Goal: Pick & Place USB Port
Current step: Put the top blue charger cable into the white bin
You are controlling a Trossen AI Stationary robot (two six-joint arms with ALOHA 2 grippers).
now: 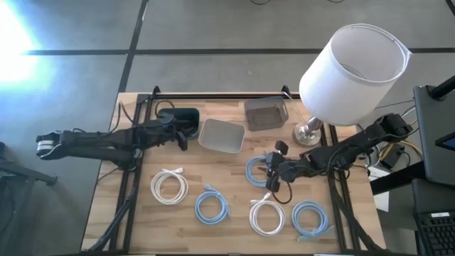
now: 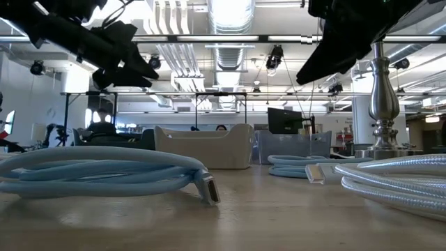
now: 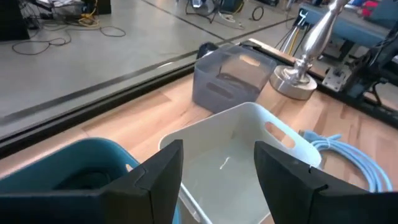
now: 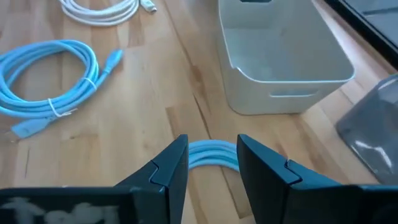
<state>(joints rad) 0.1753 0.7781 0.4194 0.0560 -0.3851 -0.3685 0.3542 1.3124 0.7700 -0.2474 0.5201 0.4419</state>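
Observation:
Several coiled USB cables lie flat on the wooden table: white ones (image 1: 168, 186) (image 1: 266, 217) and light blue ones (image 1: 212, 206) (image 1: 313, 218) (image 1: 257, 171). My right gripper (image 1: 271, 171) (image 4: 211, 146) is open and hovers above the blue coil (image 4: 211, 154) near the white bin; its fingers stand over the coil's strands, apart from them. My left gripper (image 1: 183, 139) (image 3: 217, 152) is open and hangs in the air beside the white bin (image 1: 222, 135) (image 3: 249, 155), holding nothing.
A dark teal bin (image 1: 186, 117) sits beside the left gripper, and a clear grey bin (image 1: 265, 114) stands to the right of the white one. A lamp with a white shade (image 1: 352, 71) and a metal base (image 1: 309, 133) stands at the far right. A black rail (image 1: 213, 96) runs along the far edge.

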